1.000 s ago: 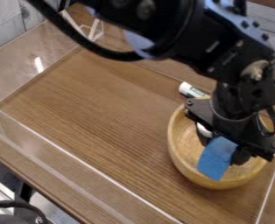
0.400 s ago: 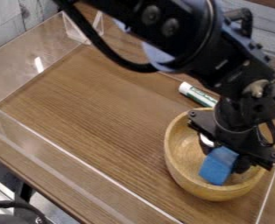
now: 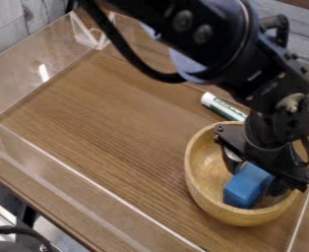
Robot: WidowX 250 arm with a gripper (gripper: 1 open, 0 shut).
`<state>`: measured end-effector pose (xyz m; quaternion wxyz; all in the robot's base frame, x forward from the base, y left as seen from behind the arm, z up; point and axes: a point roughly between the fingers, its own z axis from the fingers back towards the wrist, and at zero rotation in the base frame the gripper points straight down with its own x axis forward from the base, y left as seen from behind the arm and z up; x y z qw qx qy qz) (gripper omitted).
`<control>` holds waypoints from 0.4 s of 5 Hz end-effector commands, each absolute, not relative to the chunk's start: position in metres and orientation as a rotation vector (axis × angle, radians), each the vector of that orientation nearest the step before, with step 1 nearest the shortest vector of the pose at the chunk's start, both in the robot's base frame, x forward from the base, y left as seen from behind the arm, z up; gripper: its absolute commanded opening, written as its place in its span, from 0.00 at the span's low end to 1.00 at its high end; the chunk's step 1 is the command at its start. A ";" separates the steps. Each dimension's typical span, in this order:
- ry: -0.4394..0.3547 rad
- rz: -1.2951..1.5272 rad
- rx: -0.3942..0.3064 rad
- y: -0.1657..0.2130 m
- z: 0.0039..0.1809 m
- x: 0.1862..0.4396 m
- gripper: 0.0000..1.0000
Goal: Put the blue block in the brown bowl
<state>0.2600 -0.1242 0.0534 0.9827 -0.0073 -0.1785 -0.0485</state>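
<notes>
A small bright-blue rectangular block [image 3: 248, 185] lies inside the large round light-brown wooden bowl [image 3: 204, 181] at the lower right of the frame, resting on the bowl's floor with its upper end directly under the black gripper [image 3: 260, 163]. The gripper points steeply down into the bowl, and its jaws appear spread apart above the block rather than clamped on it, though the dark fingers blur together and the gap is hard to read. Judged from this, the block is delivered and the release is the step in hand; doing it well would mean lifting the gripper straight up and clear of the thick rim, so the fingers neither drag the block out nor tip the bowl. Just beyond the bowl, toward the upper right, a small white-and-green marker [image 3: 220, 103] lies on the wood-grain bench [image 3: 104, 118], partly hidden by the arm. Clear plastic walls [image 3: 26, 148] edge the bench on the left. No brand, label or legible writing can be made out anywhere; any print on the marker is too small to read.
</notes>
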 end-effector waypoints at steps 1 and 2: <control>-0.406 -0.092 -0.029 -0.126 0.065 0.272 1.00; -0.403 -0.096 -0.021 -0.124 0.063 0.273 1.00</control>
